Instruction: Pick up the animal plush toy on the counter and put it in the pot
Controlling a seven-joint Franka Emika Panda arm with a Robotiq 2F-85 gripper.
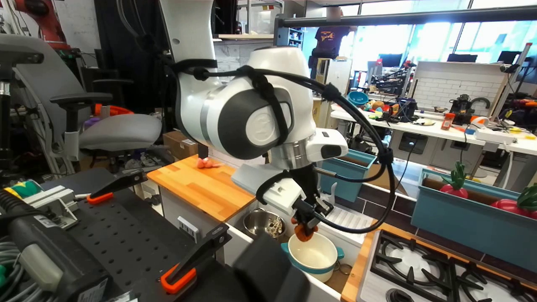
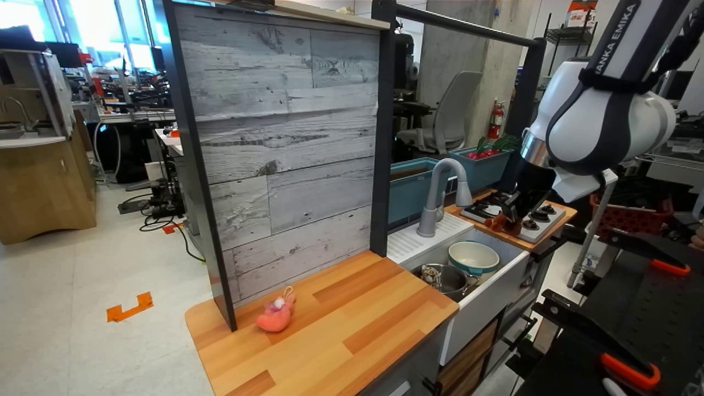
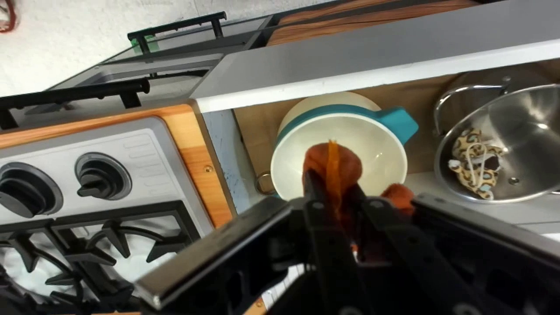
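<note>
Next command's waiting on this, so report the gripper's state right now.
Gripper: closed, holding the orange-brown animal plush toy between its fingers.

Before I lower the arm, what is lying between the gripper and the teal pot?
The plush, held by the gripper. In the wrist view it covers part of the teal pot; I see nothing else in between.

We count two pots [image 3: 372, 140] [image 3: 533, 138] inside the sink [image 2: 487, 305], three plush toys [image 3: 350, 164] [image 3: 483, 177] [image 2: 275, 317], one inside, one above and one on the counter [image 2: 330, 352] beside it, plus one faucet [image 2: 433, 190], one stove [image 3: 144, 183] and two planters [image 2: 407, 192] [image 2: 489, 169] near it.
</note>
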